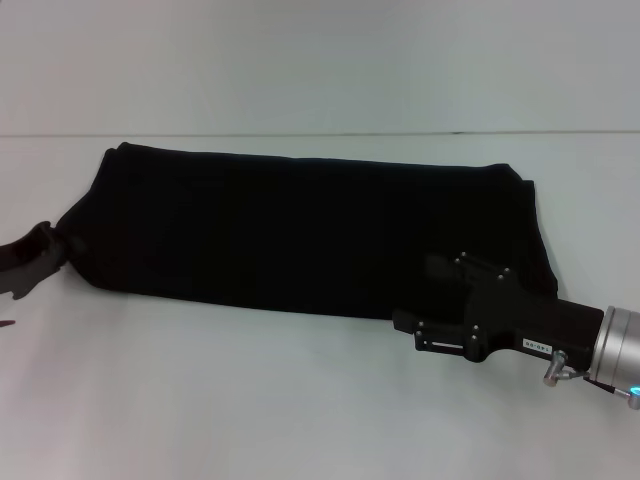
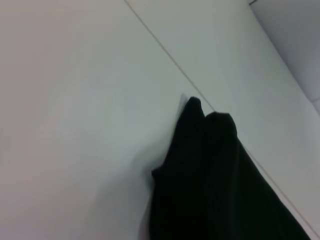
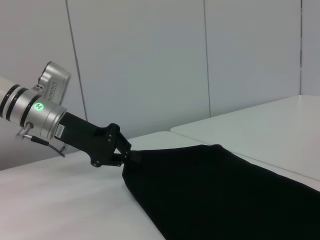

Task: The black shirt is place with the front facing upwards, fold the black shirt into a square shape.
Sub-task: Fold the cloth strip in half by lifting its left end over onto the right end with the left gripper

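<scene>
The black shirt (image 1: pixel 300 235) lies as a long folded band across the white table, with its lettering and neck label hidden. It also shows in the left wrist view (image 2: pixel 215 185) and the right wrist view (image 3: pixel 220 195). My left gripper (image 1: pixel 55 245) is at the band's left end. In the right wrist view the left gripper (image 3: pixel 131 156) is shut on that end's corner, just above the table. My right gripper (image 1: pixel 440 268) reaches in from the right over the band's near right corner, black against the black cloth.
The white table (image 1: pixel 300 400) stretches in front of the shirt. A seam (image 1: pixel 320 134) runs across just behind the shirt. Pale wall panels (image 3: pixel 150 60) stand beyond the table.
</scene>
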